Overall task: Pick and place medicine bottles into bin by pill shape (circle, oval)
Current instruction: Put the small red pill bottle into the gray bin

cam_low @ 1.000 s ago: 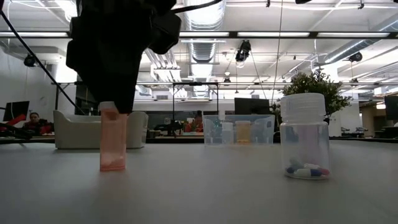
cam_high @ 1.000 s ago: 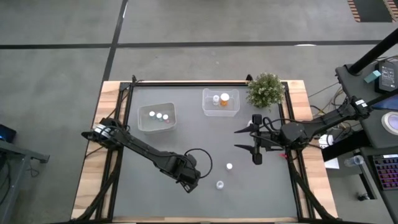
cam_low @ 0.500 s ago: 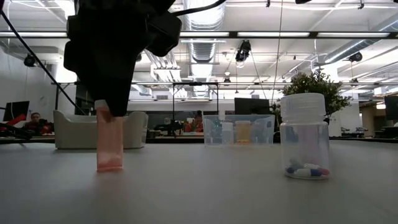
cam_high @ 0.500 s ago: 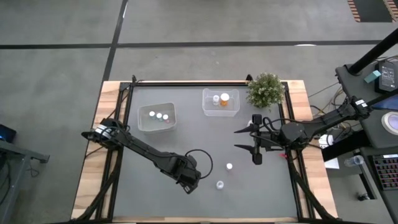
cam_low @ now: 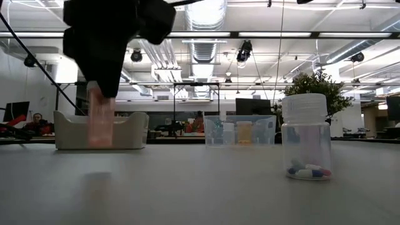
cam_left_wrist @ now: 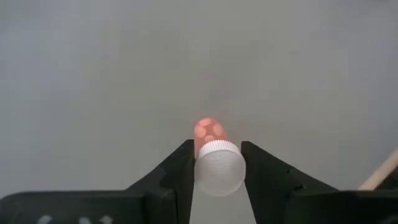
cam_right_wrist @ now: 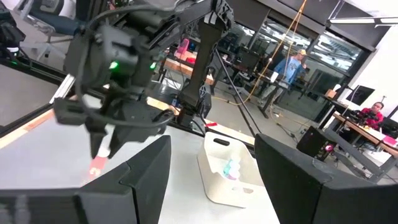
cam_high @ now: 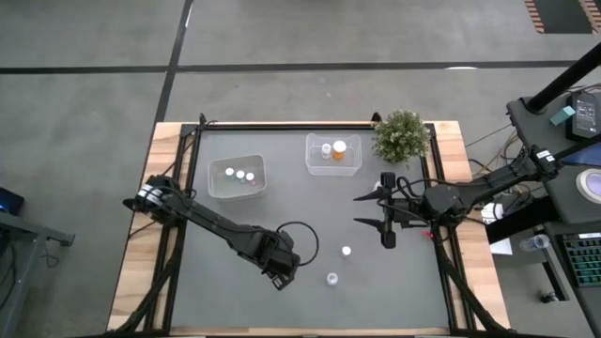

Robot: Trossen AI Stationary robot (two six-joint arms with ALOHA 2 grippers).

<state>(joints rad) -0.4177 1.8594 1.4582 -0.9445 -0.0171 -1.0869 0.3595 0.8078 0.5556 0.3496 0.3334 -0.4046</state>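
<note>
My left gripper (cam_high: 282, 268) is near the table's front middle, shut on a small orange-pink medicine bottle (cam_low: 100, 122) with a white cap (cam_left_wrist: 219, 169). Two other bottles stand on their bases on the table: one (cam_high: 346, 251) to its right and a clear one (cam_high: 331, 278) (cam_low: 305, 137) with pills inside. The left tub (cam_high: 236, 176) holds three white-capped bottles. The right tub (cam_high: 332, 154) holds two, one of them orange. My right gripper (cam_high: 368, 210) is open and empty at the table's right side, clear of all bottles. My left gripper pinches the bottle at its top, by the two sides of the white cap (cam_left_wrist: 217, 163), between its two fingers. The fingers come from above and point down. The bottle hangs upright below them, its orange body (cam_left_wrist: 208, 129) lifted clear of the table.
A bushy green potted plant (cam_high: 401, 136) stands at the far right corner, beside the right tub. A black cable loops (cam_high: 300, 235) in the air by my left gripper. Bare grey table lies between the tubs and the loose bottles.
My left gripper has gone up and a little toward the table's left edge with the orange-pink bottle. The bottle stood on the table a second ago and now hangs upright, clear of it.
</note>
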